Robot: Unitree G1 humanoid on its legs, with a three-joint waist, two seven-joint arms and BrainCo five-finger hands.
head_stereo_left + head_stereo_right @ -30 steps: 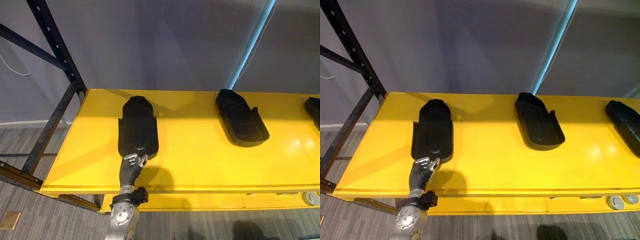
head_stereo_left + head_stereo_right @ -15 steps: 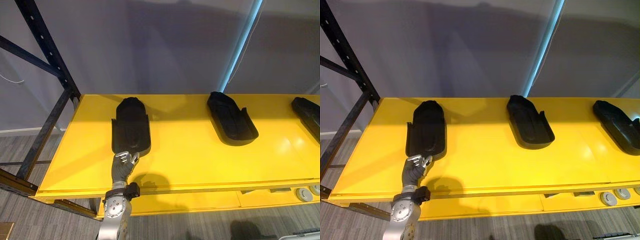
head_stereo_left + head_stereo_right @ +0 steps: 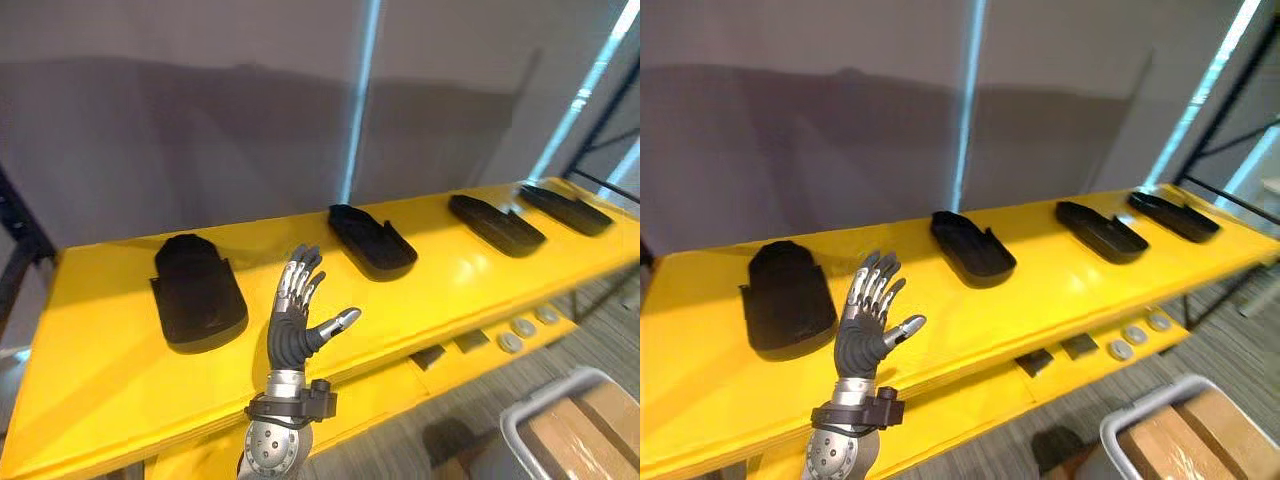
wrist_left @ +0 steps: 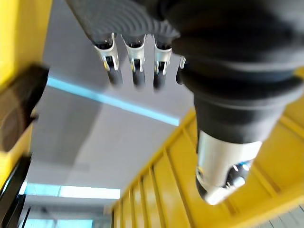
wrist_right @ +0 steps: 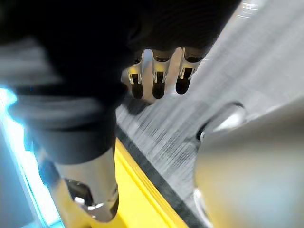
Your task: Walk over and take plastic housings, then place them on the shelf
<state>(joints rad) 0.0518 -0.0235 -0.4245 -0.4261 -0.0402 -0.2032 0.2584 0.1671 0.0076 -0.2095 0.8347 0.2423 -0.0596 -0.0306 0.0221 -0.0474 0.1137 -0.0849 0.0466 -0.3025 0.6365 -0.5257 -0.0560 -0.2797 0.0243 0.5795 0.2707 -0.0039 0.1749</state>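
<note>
My left robot hand (image 3: 297, 322) is raised over the front of the yellow shelf (image 3: 110, 375), fingers straight and spread wide, thumb out to the side, holding nothing. My left wrist view shows the same straight fingers (image 4: 135, 59), with nothing between them and the thumb.

Four black plastic housings lie in a row along the shelf. The leftmost housing (image 3: 196, 300) sits just beside my left robot hand, on its left and apart from it. The second housing (image 3: 372, 240) lies to the right of that robot hand, nearer the wall. The third housing (image 3: 497, 224) and the fourth housing (image 3: 565, 208) lie further right, near each other.

On the lower level (image 3: 385, 388) under the shelf lie small round metal discs (image 3: 522, 328) and two dark flat pieces (image 3: 468, 343).

My right robot hand (image 5: 158, 81) hangs over the grey floor (image 5: 166, 137), fingers relaxed, grasping nothing.

A grey bin (image 3: 530, 410) with brown blocks (image 3: 580, 432) inside stands on the floor to the right.
</note>
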